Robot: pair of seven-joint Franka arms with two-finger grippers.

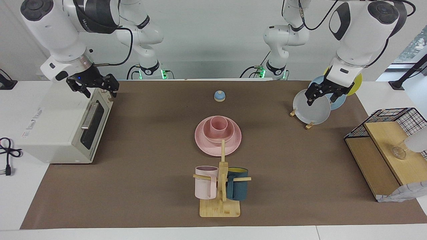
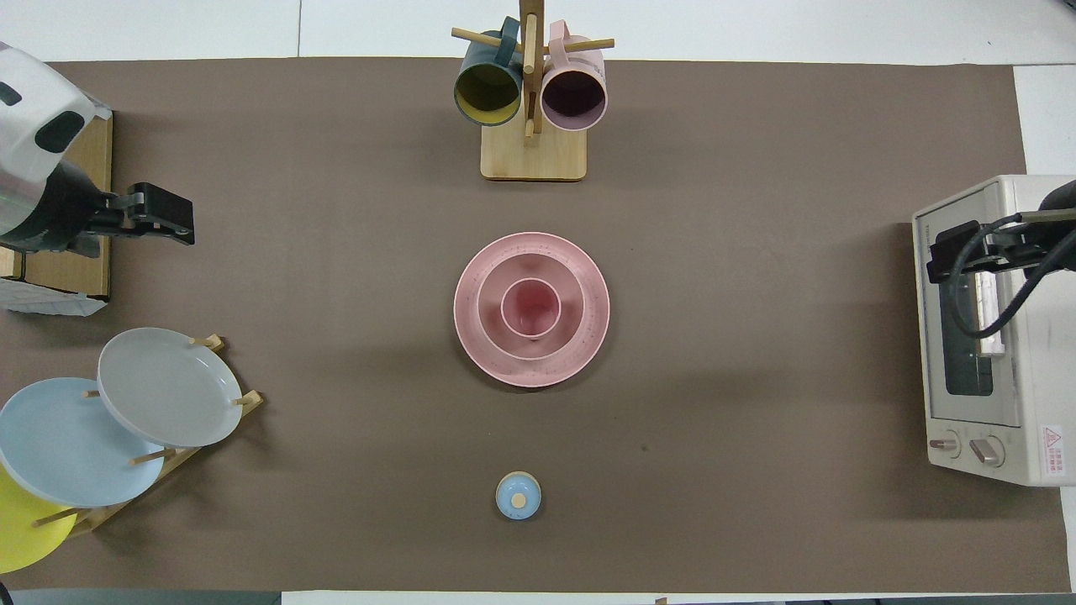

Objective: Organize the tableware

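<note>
Stacking looks finished to us: at the middle of the table point(image 1: 133, 200) the pink plate point(image 1: 204, 145) lies flat, the pink bowl point(image 1: 208, 134) sits in it and the pink cup point(image 1: 219, 125) stands upright inside the bowl. We judge nothing of the set is left loose; at most the arms need to stay clear.

Nearest the robots' edge, a small blue domed bell point(image 1: 219, 96) with a pale knob stands alone. Toward the corner at the left arm's end, glossy grey, blue and yellow plates point(image 1: 312, 110) lean in a wooden rack; the left tool point(image 1: 325, 93) hangs beyond them, and we cannot tell how it is set. At the right arm's end the right tool point(image 1: 93, 87) hovers over the boxy white toaster oven point(image 1: 63, 128), its fingers apart and empty.

Matte and smooth, the pink set nests as three concentric rounds, the cup tapered and handleless.

Toward the edge farthest from the robots, a bamboo mug tree point(image 1: 221, 196) carries a pale pink mug point(image 1: 205, 182) and a dark teal mug point(image 1: 237, 184) on its pegs.
</note>
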